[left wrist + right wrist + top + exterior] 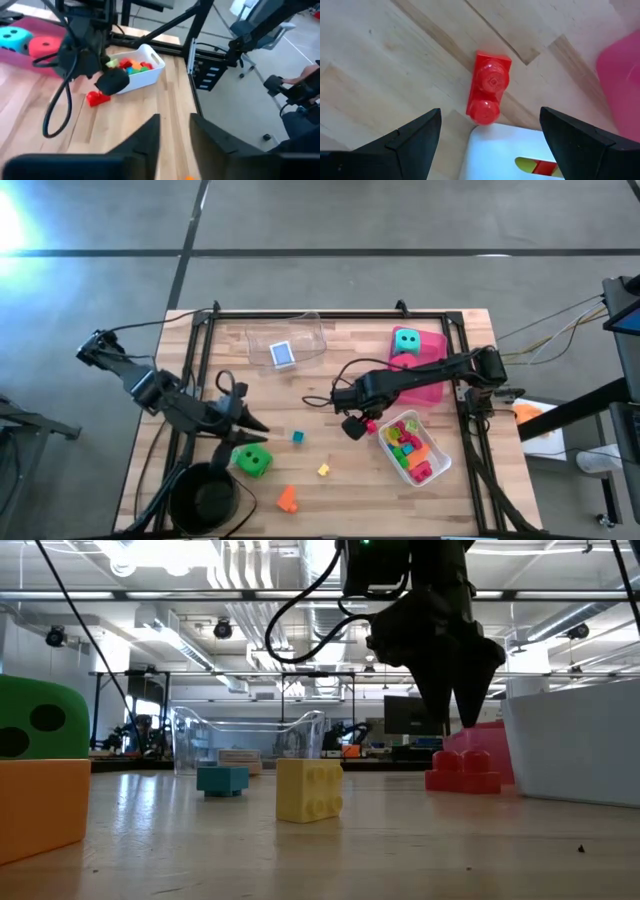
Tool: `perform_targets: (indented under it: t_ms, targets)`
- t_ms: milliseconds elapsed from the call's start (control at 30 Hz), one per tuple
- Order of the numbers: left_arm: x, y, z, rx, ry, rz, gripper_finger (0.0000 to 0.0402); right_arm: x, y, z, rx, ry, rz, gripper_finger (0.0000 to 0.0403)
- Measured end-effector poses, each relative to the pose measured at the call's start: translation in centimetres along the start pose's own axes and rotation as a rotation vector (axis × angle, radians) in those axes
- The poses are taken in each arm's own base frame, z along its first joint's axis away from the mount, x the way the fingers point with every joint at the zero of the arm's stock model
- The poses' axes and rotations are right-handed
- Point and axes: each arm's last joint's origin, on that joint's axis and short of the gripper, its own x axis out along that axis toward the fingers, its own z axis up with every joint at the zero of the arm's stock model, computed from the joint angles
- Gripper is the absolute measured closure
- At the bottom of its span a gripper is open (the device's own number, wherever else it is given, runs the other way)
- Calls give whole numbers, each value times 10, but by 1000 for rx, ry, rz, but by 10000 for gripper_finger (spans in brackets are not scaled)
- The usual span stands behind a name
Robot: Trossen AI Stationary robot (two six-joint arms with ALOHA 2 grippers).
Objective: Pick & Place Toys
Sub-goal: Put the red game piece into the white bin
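Note:
A small red brick [489, 87] lies flat on the wooden table, beside a corner of the white tray [520, 155]. My right gripper [490, 135] hangs open just above it, pointing down, one finger on either side, touching nothing; it also shows from above [355, 425]. Near the left edge my left gripper [250, 423] is raised, open and holding nothing, over the green die [252, 460]. A teal brick [297, 437], a yellow brick [323, 470] and an orange brick [287, 498] lie loose on the table. A teal die [405, 340] and a red die [45, 45] rest in the pink tray.
The white tray [440, 465] at the right holds several coloured bricks. The pink tray [432, 380] stands behind it. A clear tray [310, 330] at the back holds a blue card box [283, 355]. A black bowl [205, 495] stands at the near left corner.

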Motion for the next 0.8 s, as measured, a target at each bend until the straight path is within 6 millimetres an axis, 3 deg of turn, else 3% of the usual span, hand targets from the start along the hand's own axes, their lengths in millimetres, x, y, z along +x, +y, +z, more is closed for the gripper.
perform_targets:
  t_ms: [167, 400, 567, 800]
  targets:
    - [0, 0, 1, 41, -13, -5, 199, 3, 1, 1, 6, 4, -10, 69]
    - [0, -1, 1, 17, -14, -6, 98, 29, 7, 8, -9, 38, -55, 69]
    - [0, -1, 1, -14, -13, -7, 65, 41, 10, 11, -26, 47, -65, 69]
    - [0, -1, 1, -36, -12, -6, 59, 48, 13, 14, -46, 24, -4, 69]
